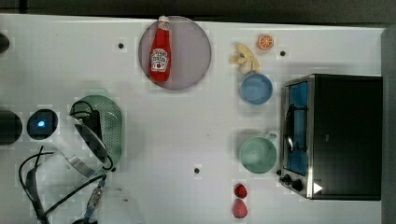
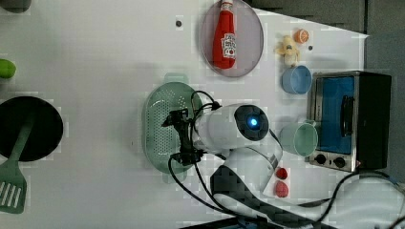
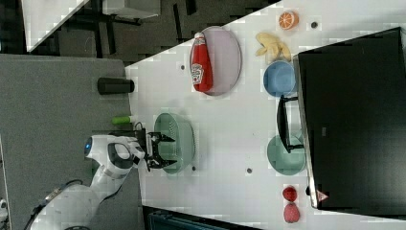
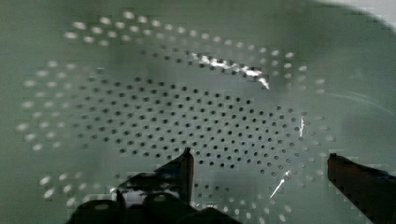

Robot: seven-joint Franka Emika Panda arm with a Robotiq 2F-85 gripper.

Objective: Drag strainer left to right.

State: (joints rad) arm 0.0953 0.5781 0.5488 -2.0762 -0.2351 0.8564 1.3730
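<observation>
The strainer (image 1: 113, 125) is a pale mint-green oblong colander with a perforated bottom. It lies on the white table at the top view's left. My gripper (image 2: 176, 137) hangs over the strainer (image 2: 160, 129) with its jaws open and pointing into the bowl. In the right view the gripper (image 3: 165, 151) sits at the strainer's (image 3: 184, 134) left rim. The wrist view looks down into the dotted bottom of the strainer (image 4: 187, 107). There the two dark fingers of the gripper (image 4: 261, 168) stand wide apart, with nothing between them. I cannot tell if a finger touches the plastic.
A ketchup bottle (image 1: 160, 50) lies on a grey plate (image 1: 191, 51). At the top view's right stand a blue bowl (image 1: 256, 88), a green mug (image 1: 258, 154) and a toaster oven (image 1: 336, 135). Two strawberries (image 1: 240, 200), a banana (image 1: 243, 57) and an orange slice (image 1: 265, 42) lie nearby.
</observation>
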